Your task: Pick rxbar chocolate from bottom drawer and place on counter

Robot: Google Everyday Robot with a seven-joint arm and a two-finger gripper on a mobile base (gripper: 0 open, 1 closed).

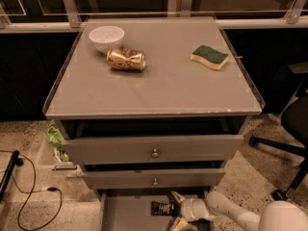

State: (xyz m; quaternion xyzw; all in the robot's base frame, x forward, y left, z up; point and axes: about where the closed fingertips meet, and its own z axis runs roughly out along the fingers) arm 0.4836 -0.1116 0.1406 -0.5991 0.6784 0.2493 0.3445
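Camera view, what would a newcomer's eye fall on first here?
The gripper reaches into the pulled-out bottom drawer at the lower edge of the view, fingers open right beside the black rxbar chocolate. Up on the counter, a gold can lies on its side next to a white bowl at the back left. A green-and-yellow sponge sits at the back right.

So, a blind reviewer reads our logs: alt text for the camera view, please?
The robot's open tool reaches into the bottom drawer at the rxbar chocolate. On the counter sit a bowl, a tipped can and a sponge.
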